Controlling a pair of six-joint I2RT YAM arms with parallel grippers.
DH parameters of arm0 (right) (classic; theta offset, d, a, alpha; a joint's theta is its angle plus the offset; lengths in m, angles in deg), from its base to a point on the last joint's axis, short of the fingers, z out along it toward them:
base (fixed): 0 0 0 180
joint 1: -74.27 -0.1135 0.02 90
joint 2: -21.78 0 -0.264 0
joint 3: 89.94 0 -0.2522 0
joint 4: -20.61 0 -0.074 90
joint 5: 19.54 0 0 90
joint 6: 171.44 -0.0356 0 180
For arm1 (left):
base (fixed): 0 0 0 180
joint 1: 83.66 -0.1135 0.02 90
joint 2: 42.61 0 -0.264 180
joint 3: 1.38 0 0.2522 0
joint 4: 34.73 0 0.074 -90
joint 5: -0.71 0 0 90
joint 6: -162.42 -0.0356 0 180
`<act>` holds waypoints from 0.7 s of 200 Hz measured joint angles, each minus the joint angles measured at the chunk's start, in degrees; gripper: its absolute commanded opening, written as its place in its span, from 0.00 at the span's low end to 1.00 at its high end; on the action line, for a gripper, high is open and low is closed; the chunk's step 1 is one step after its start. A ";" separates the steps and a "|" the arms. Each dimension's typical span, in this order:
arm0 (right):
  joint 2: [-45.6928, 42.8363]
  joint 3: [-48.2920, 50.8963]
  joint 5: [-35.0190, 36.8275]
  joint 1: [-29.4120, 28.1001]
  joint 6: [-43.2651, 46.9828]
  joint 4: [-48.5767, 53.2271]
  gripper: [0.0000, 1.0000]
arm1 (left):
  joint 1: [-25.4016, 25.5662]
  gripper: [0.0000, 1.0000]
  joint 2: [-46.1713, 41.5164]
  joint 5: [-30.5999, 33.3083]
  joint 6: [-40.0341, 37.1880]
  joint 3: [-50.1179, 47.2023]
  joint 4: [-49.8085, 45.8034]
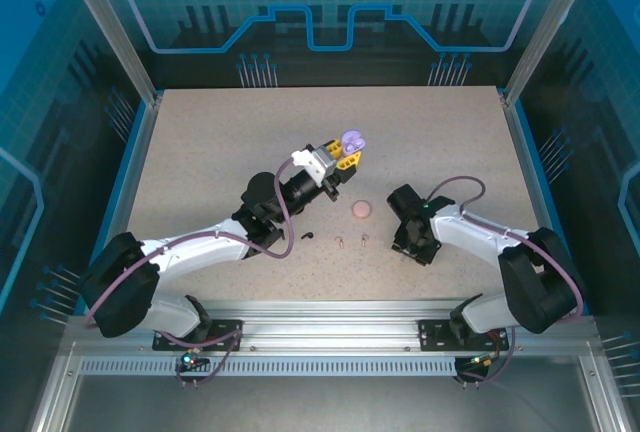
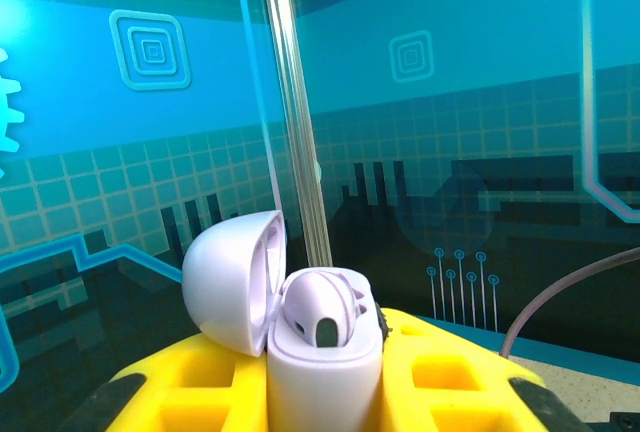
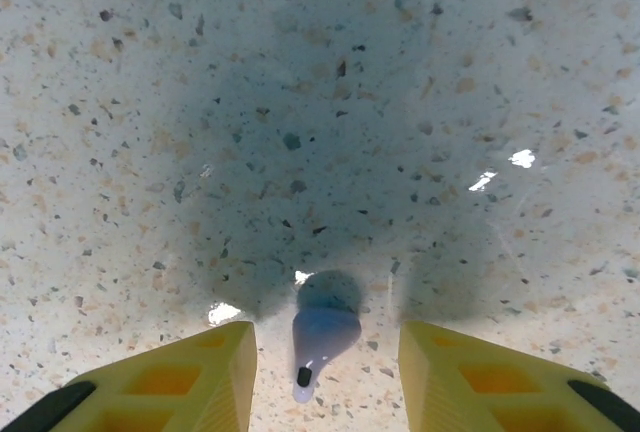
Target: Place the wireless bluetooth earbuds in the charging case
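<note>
Over speckled tabletop (image 1: pixel 200 152), left claw (image 1: pixel 348 152) clamps glossy lilac case (image 2: pixel 325 352); right claw (image 3: pixel 325 352) gapes around earbud (image 3: pixel 322 334).

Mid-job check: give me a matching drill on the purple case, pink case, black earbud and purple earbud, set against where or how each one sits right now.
Things:
1. purple case
2. pink case
3. black earbud
4. purple earbud

States:
A. on the table, inside the open right pincer
B. shut, resting on the table
C. lid open, gripped by the left pincer
D. loose on the table beside the left arm

Pairs: 1-C, 2-B, 3-D, 4-A.
</note>
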 measured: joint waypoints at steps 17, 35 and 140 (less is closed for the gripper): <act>0.83 0.00 -0.11 0.00 -0.17 -0.79 0.38 | 0.00 0.00 0.00 0.00 0.00 0.00 0.00; 1.79 0.00 -0.52 0.02 -0.39 -1.44 0.36 | 0.00 0.00 0.15 0.00 0.00 0.00 0.22; 2.01 0.15 -0.92 0.92 -0.28 -1.73 0.20 | 0.00 0.00 0.68 0.00 0.20 0.02 0.85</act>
